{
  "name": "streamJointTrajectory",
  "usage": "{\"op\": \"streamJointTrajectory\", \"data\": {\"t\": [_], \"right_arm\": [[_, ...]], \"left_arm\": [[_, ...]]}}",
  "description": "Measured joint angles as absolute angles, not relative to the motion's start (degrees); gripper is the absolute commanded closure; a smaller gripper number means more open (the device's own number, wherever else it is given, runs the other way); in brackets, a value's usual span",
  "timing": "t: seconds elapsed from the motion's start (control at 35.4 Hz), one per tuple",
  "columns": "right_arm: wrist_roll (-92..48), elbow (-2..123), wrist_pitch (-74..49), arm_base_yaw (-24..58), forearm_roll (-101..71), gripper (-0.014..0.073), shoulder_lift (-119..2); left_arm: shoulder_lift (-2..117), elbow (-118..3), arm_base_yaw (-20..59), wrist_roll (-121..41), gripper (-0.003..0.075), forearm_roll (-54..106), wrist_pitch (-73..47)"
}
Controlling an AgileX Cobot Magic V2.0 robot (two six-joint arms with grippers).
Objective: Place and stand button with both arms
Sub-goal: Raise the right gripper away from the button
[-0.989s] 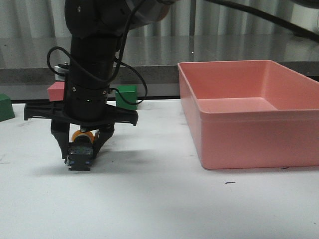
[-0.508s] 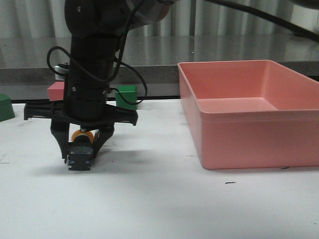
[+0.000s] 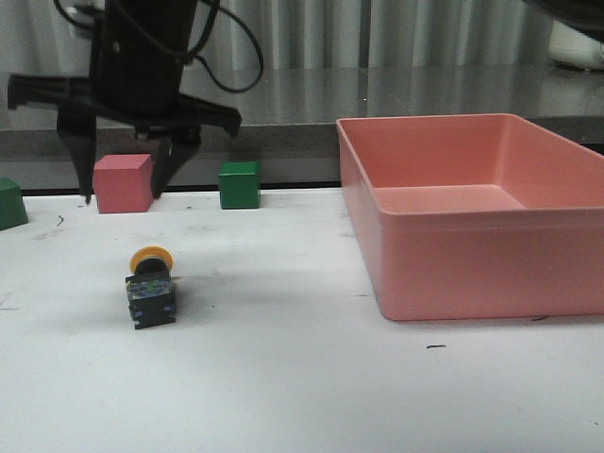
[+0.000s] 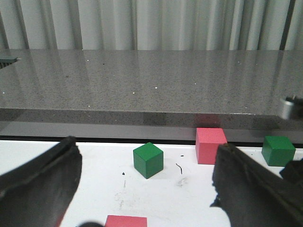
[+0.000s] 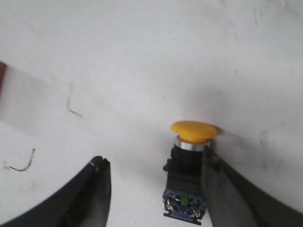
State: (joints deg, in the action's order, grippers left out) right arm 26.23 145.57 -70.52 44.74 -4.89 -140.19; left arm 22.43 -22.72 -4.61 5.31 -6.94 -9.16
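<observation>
Item: right gripper (image 3: 123, 192); jaws spread wide and gripping nothing; a moment ago it was low over the table and closed around the button, and now it is hanging well above it, up level with the cubes behind.
Item: button (image 3: 151, 293); released and resting alone on the white table (image 3: 283, 387); directly below the raised fingers, and it is sitting between them in the right wrist view; yellow cap pointing away from the camera, body apparently lying on its side.
Item: left gripper (image 4: 144, 189); jaws wide, nothing between them; facing the pink cube (image 3: 123, 184) and green cube (image 3: 239, 185).
Item: pink bin (image 3: 472, 255); well to the right.
Assessment: placing is looking done; standing upright is seemingly remaining.
</observation>
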Motion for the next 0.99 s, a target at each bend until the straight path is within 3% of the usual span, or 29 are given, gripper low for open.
{"op": "streamJointTrajectory", "data": {"t": [0.11, 0.28, 0.34, 0.56, 0.76, 0.99], "right_arm": [[26.10, 150.33, -71.07, 44.74, -2.72, 0.0352, -140.19], [26.10, 154.72, -71.65, 44.64, -0.72, 0.0619, -140.19], [25.59, 155.03, -71.78, 44.59, -0.60, 0.0666, -140.08], [18.49, 155.03, -72.52, 43.61, -1.80, 0.0659, -136.04], [14.07, 155.03, -72.61, 38.00, -3.69, 0.0664, -126.55], [9.97, 137.76, -72.61, 28.86, -3.40, 0.0664, -110.87]], "left_arm": [[22.43, -22.72, -4.61, 5.31, 0.0176, -6.94, -9.16], [22.43, -22.72, -4.61, 5.31, 0.0176, -6.94, -9.16], [22.43, -22.72, -4.61, 5.31, 0.0176, -6.94, -9.16], [22.43, -22.72, -4.61, 5.31, 0.0176, -6.94, -9.16], [22.43, -22.72, -4.61, 5.31, 0.0176, -6.94, -9.16], [22.43, -22.72, -4.61, 5.31, 0.0176, -6.94, -9.16]]}}
